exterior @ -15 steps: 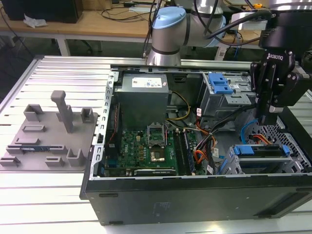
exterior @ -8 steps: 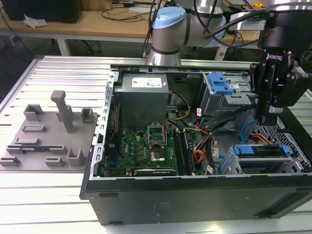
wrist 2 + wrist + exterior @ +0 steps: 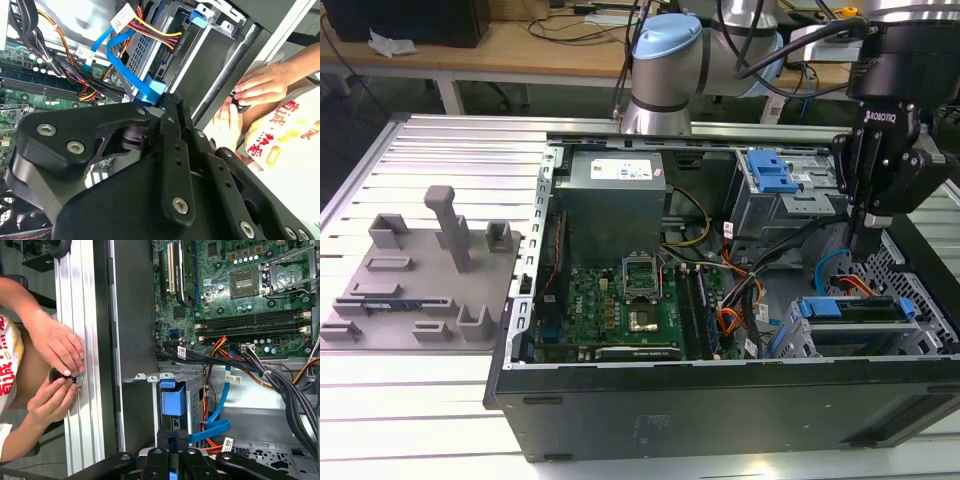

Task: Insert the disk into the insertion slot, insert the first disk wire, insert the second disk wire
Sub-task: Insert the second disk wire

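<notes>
Exterior view: your gripper (image 3: 868, 228) hangs over the open computer case (image 3: 720, 400), at the exterior view's right end. Its fingertips drop in front of the cabling, close together. Just below sits the disk (image 3: 850, 308), its blue frame seated in the grey perforated insertion slot (image 3: 880, 335). The light-blue first disk wire (image 3: 828, 268) loops up beside the claw; an orange lead, seemingly the second disk wire (image 3: 857, 286), lies just under it. Farther back, the larger bay with the blue latch (image 3: 772, 172) stands apart. The arm's upper part is cut off by the frame edge.

Second wrist view: the black gripper body (image 3: 165, 165) blocks most of the lower frame. The first disk wire (image 3: 137, 82) runs down to the tip and vanishes behind it; you cannot tell whether it is pinched. A person's hands (image 3: 260, 85) work outside the case wall, holding a small dark object too small to identify.

First wrist view: the gripper (image 3: 175, 442) is cut by the frame edge, the tips close against the blue frame of the disk (image 3: 173, 400). The first disk wire (image 3: 215, 427) bends in beside them, its plug hidden. The motherboard (image 3: 240, 290) lies well apart. The hands (image 3: 57, 370) rest on the aluminium rail.
</notes>
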Available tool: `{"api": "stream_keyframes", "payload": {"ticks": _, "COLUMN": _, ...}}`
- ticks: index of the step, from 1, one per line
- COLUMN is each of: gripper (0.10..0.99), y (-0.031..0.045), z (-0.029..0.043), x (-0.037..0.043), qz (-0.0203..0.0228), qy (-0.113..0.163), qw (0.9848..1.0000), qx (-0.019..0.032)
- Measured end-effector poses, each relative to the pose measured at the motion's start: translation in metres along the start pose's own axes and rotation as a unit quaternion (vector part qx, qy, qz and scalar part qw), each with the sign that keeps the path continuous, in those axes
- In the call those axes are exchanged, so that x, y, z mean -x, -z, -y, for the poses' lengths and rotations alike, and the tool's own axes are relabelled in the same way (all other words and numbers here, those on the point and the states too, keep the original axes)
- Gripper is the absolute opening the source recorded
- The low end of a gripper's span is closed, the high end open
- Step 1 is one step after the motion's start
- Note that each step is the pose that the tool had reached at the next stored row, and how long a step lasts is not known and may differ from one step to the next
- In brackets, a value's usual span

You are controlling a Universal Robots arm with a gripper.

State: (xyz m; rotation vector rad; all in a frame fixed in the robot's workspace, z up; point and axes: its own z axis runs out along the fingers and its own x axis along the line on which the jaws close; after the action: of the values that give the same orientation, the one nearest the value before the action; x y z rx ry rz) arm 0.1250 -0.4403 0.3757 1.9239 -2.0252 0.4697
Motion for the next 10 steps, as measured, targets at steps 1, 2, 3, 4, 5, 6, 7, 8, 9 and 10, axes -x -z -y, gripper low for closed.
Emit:
{"api": "stream_keyframes", "payload": {"ticks": 1, "gripper": 0.161, "y": -0.0005, "z": -0.0001, "x": 0.0004, "qz": -0.0006, "qy": 0.0, "qw": 1.0, "qx": 0.0}}
{"api": "stream_keyframes", "payload": {"ticks": 2, "gripper": 0.161, "y": -0.0012, "z": -0.0001, "x": 0.0007, "qz": -0.0006, "qy": 0.0, "qw": 1.0, "qx": 0.0002}}
{"api": "stream_keyframes", "payload": {"ticks": 3, "gripper": 0.161, "y": -0.0015, "z": -0.0001, "x": 0.0008, "qz": -0.0007, "qy": 0.0, "qw": 1.0, "qx": 0.0002}}
{"api": "stream_keyframes", "payload": {"ticks": 4, "gripper": 0.161, "y": -0.0019, "z": -0.0001, "x": 0.001, "qz": -0.0001, "qy": 0.0, "qw": 1.0, "qx": 0.0}}
{"api": "stream_keyframes", "payload": {"ticks": 5, "gripper": 0.161, "y": -0.002, "z": -0.0001, "x": 0.001, "qz": 0.0006, "qy": 0.0, "qw": 1.0, "qx": -0.0001}}
{"api": "stream_keyframes", "payload": {"ticks": 6, "gripper": 0.161, "y": -0.0023, "z": -0.0001, "x": 0.0006, "qz": 0.0063, "qy": 0.0, "qw": 1.0, "qx": -0.0006}}
{"api": "stream_keyframes", "payload": {"ticks": 7, "gripper": 0.161, "y": -0.0024, "z": -0.0001, "x": 0.0004, "qz": 0.0143, "qy": -0.001, "qw": 0.9999, "qx": -0.0014}}
{"api": "stream_keyframes", "payload": {"ticks": 8, "gripper": 0.161, "y": -0.0024, "z": 0.0, "x": 0.0002, "qz": 0.0238, "qy": -0.002, "qw": 0.9997, "qx": -0.0024}}
{"api": "stream_keyframes", "payload": {"ticks": 9, "gripper": 0.161, "y": -0.0027, "z": 0.0, "x": -0.0003, "qz": 0.0375, "qy": -0.003, "qw": 0.9993, "qx": -0.0033}}
{"api": "stream_keyframes", "payload": {"ticks": 10, "gripper": 0.161, "y": -0.0031, "z": 0.0, "x": -0.0011, "qz": 0.0531, "qy": -0.003, "qw": 0.9986, "qx": -0.0038}}
